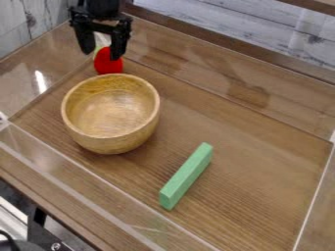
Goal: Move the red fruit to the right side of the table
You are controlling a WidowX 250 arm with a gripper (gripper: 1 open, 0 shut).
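Step in hand: lining up for the grasp. Red fruit (109, 63) at upper left of frame, just above the wooden bowl (112, 114); gripper (102, 49) over its leafy end — jaws apart, apparently astride. Next: lower slightly, close, then lift clear of bowl rim.

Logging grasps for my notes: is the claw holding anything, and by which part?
I can't tell: the open black claw straddles the glossy red toy fruit's leafy top, with no grip visible.
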